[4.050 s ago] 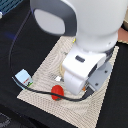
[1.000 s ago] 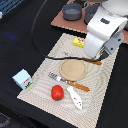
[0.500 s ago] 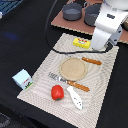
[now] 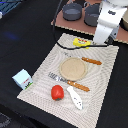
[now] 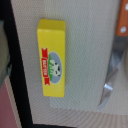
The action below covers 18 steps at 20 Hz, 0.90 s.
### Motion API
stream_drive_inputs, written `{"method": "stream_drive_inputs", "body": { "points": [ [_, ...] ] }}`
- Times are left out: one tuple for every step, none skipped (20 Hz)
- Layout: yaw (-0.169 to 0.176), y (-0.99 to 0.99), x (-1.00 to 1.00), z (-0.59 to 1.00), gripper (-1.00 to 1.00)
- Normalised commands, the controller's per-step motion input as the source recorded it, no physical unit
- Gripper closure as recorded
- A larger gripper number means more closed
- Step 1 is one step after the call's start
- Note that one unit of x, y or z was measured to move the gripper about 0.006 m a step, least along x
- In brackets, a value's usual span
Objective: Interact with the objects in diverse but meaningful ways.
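Observation:
A yellow box with a red label lies flat on the far edge of the woven mat. In the wrist view the yellow box lies directly below the camera, and no fingers show. My gripper hangs just above the mat, to the exterior view's right of the box, and its jaws are too blurred to read. A shiny red pepper and a white elongated piece rest near the mat's front edge. The white carton stands off the mat at the exterior view's left.
A tan plate sits mid-mat with a fork and a wooden-handled knife beside it; the knife shows in the wrist view. Two grey pots stand on a board behind. A black cable trails across the mat's far edge.
Four seconds ago the arm hung low over the mat and hid most of it. It has since drawn back to the far right. The objects have not moved over the last second.

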Motion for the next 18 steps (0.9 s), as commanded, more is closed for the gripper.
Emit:
{"method": "stream_drive_inputs", "body": {
  "points": [
    [0.012,0.00,-0.89,-0.52,-1.00],
    [0.014,0.00,-0.93,-0.52,-1.00],
    [0.014,0.00,-0.94,-0.52,-1.00],
    [0.014,0.00,-0.94,-0.51,-1.00],
    [0.016,0.00,-0.95,-0.50,-1.00],
    [0.016,0.00,-0.94,-0.49,-1.00],
    [0.016,0.00,-0.94,-0.49,-1.00],
    [0.015,0.00,-0.93,-0.49,-1.00],
    [0.013,0.00,-0.91,-0.48,-1.00],
    [0.013,0.00,-0.91,-0.48,-1.00],
    [0.011,0.00,-0.91,-0.49,-1.00],
    [0.011,0.00,-0.88,-0.48,-1.00],
    [0.013,0.01,-0.86,-0.45,-1.00],
    [0.017,0.01,-0.84,-0.47,-1.00],
    [0.020,0.02,-0.83,-0.47,-1.00],
    [0.024,0.03,-0.82,-0.47,-1.00],
    [0.026,0.04,-0.79,-0.45,-1.00],
    [0.025,0.05,-0.78,-0.46,-1.00]
  ]
}}
